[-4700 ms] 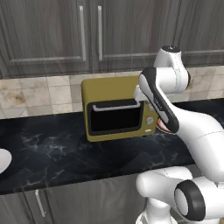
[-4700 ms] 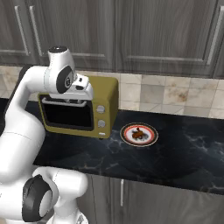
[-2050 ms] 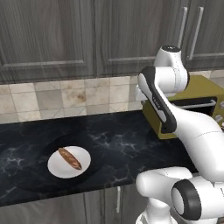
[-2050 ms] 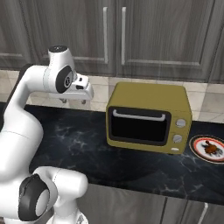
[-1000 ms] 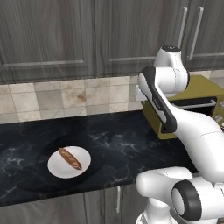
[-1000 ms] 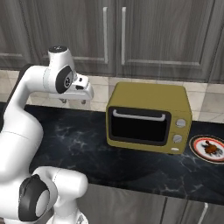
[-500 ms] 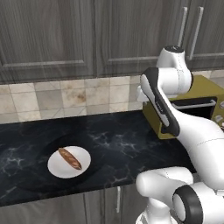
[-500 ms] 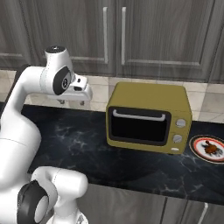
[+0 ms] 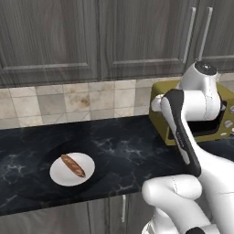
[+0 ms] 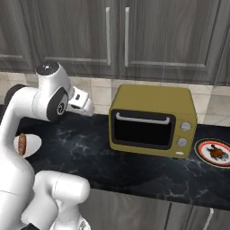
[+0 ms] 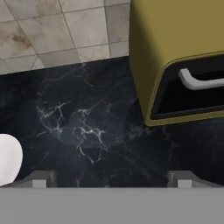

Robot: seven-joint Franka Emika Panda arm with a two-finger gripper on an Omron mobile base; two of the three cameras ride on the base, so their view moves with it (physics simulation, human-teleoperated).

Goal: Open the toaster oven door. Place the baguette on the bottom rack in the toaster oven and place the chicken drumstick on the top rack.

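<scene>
- The toaster oven [image 10: 152,120] is a mustard-yellow box with a rounded top, standing upright on the dark marbled counter against the tiled wall, with small pale knobs down its right front.
- The toaster oven door [image 10: 143,130] is shut: a dark glass panel in a yellow frame, with a silvery bar handle along its top edge.
- The baguette [image 9: 73,165] is slim and brown, lying diagonally on a white plate well to the left of the oven.
- The chicken drumstick [image 10: 216,152] is a stubby reddish-brown piece resting on a dark-rimmed plate just to the oven's right.
</scene>
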